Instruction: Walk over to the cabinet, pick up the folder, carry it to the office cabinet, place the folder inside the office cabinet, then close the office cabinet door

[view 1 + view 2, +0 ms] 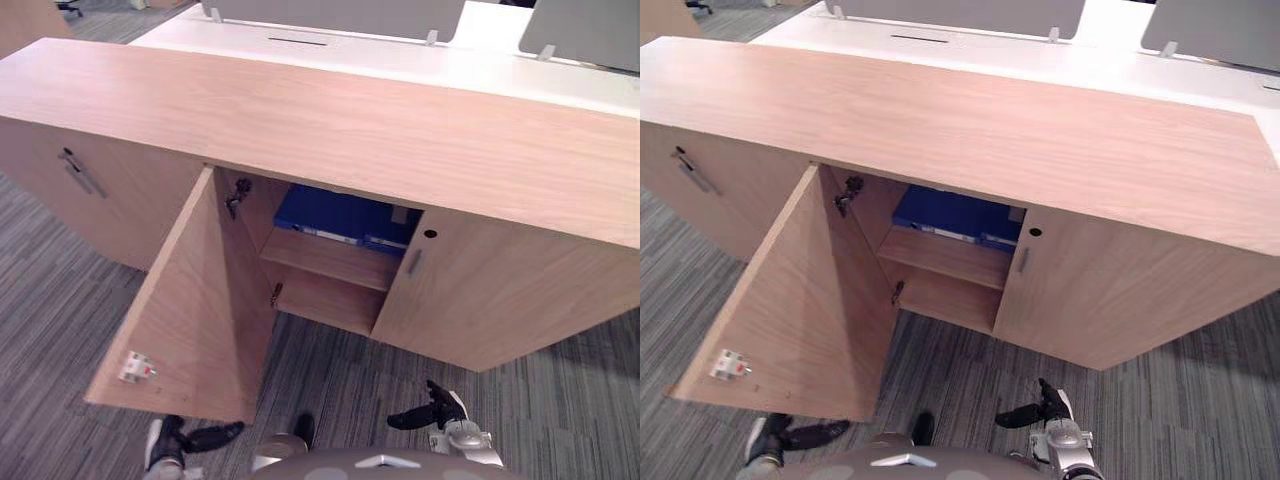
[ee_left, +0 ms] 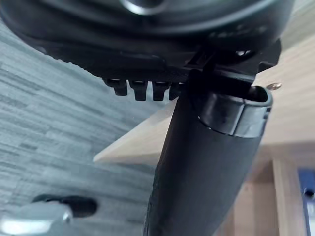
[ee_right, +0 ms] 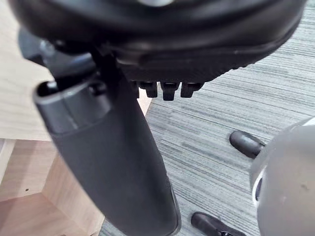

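The head views are showing the whole front of the office cabinet (image 1: pixel 480 290), with its left door (image 1: pixel 200 310) standing wide open and the blue folder (image 1: pixel 340 218) lying inside on the upper shelf (image 1: pixel 330 258), partly hidden behind the closed right door and its handle (image 1: pixel 413 262). The left wrist view is adding a close look at the open door's lower corner and a sliver of the blue folder at the frame's edge. The right wrist view is showing pale wood panels and the grey striped carpet (image 3: pixel 236 113). A white desk (image 1: pixel 400 55) with grey partition panels (image 1: pixel 340 15) is standing behind the cabinet. A small white latch (image 1: pixel 137 368) is sitting on the door's inner face, and a hinge (image 1: pixel 237 195) is showing at its top. The left hand (image 1: pixel 200 438) is hanging low, just beside the door's lower edge, its fingers (image 2: pixel 140 88) loosely extended and holding nothing. The right hand (image 1: pixel 425 410) is hanging over the carpet, its fingers (image 3: pixel 170 89) likewise relaxed and empty.
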Controlling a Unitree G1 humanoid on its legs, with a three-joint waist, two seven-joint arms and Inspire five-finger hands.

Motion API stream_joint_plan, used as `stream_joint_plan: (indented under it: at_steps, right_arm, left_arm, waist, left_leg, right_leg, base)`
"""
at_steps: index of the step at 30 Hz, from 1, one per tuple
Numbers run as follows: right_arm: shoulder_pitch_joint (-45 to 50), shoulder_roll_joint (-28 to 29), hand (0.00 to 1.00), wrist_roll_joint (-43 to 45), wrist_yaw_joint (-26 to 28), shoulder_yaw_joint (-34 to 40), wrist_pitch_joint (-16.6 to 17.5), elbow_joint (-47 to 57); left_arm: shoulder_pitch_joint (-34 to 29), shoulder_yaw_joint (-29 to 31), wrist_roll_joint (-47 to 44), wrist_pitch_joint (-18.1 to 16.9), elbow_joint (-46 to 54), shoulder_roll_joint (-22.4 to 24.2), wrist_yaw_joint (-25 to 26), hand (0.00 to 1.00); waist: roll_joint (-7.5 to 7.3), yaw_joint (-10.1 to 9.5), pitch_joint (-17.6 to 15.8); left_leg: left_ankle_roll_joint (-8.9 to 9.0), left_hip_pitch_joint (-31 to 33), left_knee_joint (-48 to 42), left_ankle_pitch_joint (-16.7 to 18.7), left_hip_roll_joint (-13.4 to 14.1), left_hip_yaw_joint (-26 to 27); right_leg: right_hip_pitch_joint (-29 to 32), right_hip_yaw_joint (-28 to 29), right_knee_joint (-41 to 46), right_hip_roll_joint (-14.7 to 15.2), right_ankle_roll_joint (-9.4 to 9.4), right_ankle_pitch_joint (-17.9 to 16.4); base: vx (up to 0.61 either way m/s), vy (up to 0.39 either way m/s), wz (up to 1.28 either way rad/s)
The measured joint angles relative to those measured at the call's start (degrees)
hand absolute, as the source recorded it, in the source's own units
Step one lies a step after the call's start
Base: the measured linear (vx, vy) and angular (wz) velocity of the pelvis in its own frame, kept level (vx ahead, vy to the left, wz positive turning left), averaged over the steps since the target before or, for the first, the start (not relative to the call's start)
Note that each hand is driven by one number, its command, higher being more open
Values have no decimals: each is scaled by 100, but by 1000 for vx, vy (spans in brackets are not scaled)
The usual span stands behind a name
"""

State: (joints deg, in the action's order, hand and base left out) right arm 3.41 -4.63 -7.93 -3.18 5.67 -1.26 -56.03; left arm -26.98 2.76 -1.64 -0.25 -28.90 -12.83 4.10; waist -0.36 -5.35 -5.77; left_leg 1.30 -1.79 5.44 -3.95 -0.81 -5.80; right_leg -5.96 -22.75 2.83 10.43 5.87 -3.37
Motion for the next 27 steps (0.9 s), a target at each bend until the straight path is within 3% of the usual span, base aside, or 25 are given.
stream_joint_plan:
  at_steps: [3,5,10,18,27]
  right_arm:
    - [16,35,100,1,-2,-4,-7,-28]
    - [-2,46,100,2,-12,-4,1,-10]
    - [75,59,100,13,-124,101,-9,-3]
    - [66,28,100,23,-244,224,2,8]
    - [54,25,100,35,-324,227,3,-7]
  left_arm:
    - [84,-298,182,-64,66,-9,-182,100]
    - [285,-688,438,-25,-3,-15,-329,100]
    - [855,-1130,604,-70,4,226,-374,100]
    - [1803,-1160,802,-105,-22,199,-134,100]
    - [2307,-1152,798,-97,-479,191,342,100]
  waist:
    - [68,110,37]
    - [145,334,103]
    - [125,481,133]
    - [158,797,176]
    - [163,882,176]
  left_leg:
    - [3,-63,1,2,77,124]
    - [10,-65,1,-3,157,286]
    - [63,-111,-1,-1,302,461]
    - [179,-178,-8,88,476,742]
    - [250,-210,-31,161,589,1121]
  right_leg:
    - [14,154,0,-70,-16,10]
    - [121,336,1,-146,-48,37]
    - [177,525,-75,-296,-103,108]
    - [172,784,-302,-497,-168,210]
    - [210,1062,-494,-630,-261,320]
  base:
    - [-33,-33,-29]
    - [-42,-40,-38]
    - [-16,-39,-25]
    - [26,-25,-20]
    - [14,8,-17]
